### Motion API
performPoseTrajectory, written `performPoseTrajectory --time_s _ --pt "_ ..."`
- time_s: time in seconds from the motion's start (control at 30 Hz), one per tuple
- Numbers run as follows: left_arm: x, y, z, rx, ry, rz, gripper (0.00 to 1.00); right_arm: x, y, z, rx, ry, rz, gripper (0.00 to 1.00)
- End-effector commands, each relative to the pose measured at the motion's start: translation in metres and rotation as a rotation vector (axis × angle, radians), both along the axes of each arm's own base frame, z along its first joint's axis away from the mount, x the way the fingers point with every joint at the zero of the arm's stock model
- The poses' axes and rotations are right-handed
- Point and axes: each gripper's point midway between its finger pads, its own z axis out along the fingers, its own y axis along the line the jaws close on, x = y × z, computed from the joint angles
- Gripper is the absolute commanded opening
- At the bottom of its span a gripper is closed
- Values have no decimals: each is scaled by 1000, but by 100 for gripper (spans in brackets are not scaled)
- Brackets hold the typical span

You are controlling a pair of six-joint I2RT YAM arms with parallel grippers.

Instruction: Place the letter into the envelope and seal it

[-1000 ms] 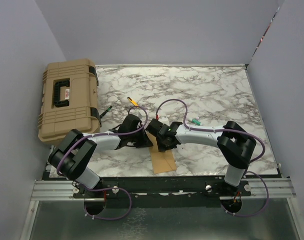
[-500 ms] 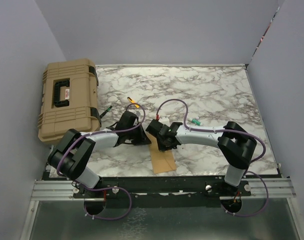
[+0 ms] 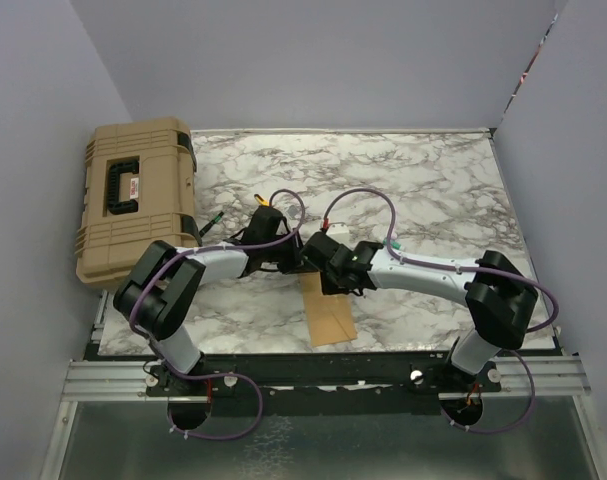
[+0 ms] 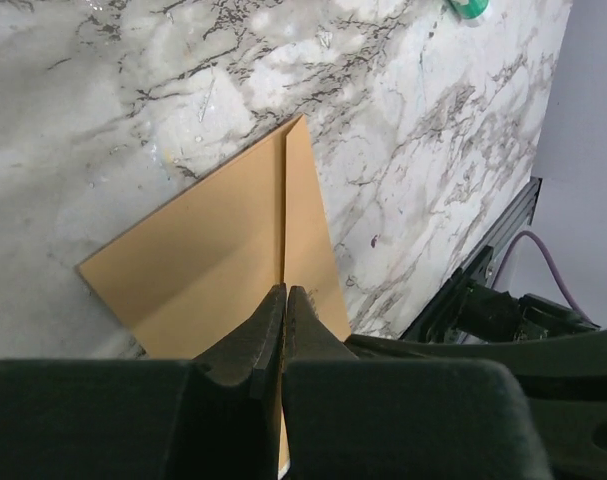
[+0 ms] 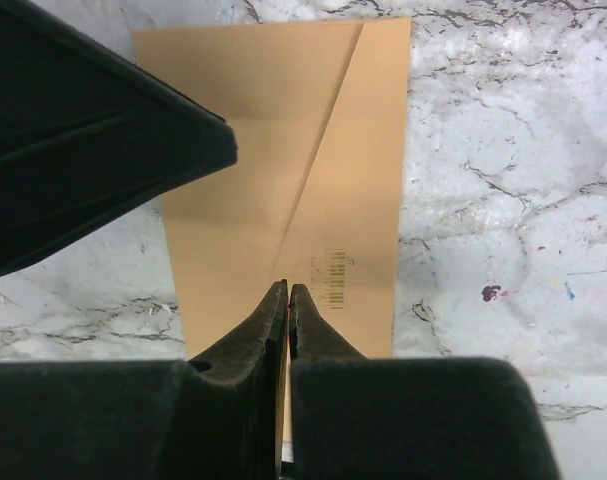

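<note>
The tan envelope (image 3: 332, 316) lies flat on the marble table near its front edge. It also shows in the left wrist view (image 4: 203, 250) and in the right wrist view (image 5: 253, 150), with a diagonal seam and a small printed barcode. My left gripper (image 3: 299, 270) is shut, its tips (image 4: 285, 291) raised a little above the envelope's far end. My right gripper (image 3: 328, 284) is shut too, its tips (image 5: 287, 287) a little above the envelope beside the barcode. The two grippers meet side by side over the envelope. No separate letter sheet shows in any view.
A tan hard case (image 3: 138, 205) with a black handle stands at the far left. A small green item (image 3: 390, 243) lies on the table to the right of the grippers. The metal rail (image 3: 323, 375) runs along the table's front edge, just past the envelope.
Both grippers have shifted slightly away from the front edge and closer together. The left arm has swung right and the right arm has shifted slightly to the right. The envelope has barely moved.
</note>
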Motion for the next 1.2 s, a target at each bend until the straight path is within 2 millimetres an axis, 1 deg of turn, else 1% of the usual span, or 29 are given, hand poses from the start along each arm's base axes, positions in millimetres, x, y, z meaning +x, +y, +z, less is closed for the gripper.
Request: performPoseTrajectory --time_s 0.0,0.1,0.17,0.4,0.5,0.57,0.67,0.83,1.03,1.17 --pt "3 -21 3 -66 7 -65 2 4 -8 -3 -24 -17 -51 8" --pt "6 -30 1 -81 11 -79 2 2 -11 -10 -38 -3 -62 10" --pt "4 -36 0 -86 14 -88 1 2 -13 -12 -37 3 -75 10" --pt "-6 -51 -11 -79 27 -124 0 0 -12 -24 1 26 -79 10" --pt "-13 -53 -22 -59 44 -131 0 0 -10 -28 9 31 -79 9" --pt "-16 -48 -31 -33 55 -118 0 1 -8 -29 16 24 -76 9" --pt "-22 -34 -52 51 78 -95 0 4 -3 -31 23 16 -59 9" --pt "-33 -11 -80 145 155 -53 0 8 2 -43 0 22 -33 8" --pt "-43 2 -94 181 194 -37 0 11 8 -54 -18 33 -6 7" --pt "-48 8 -102 172 227 -26 0 10 4 -65 -59 45 2 9"
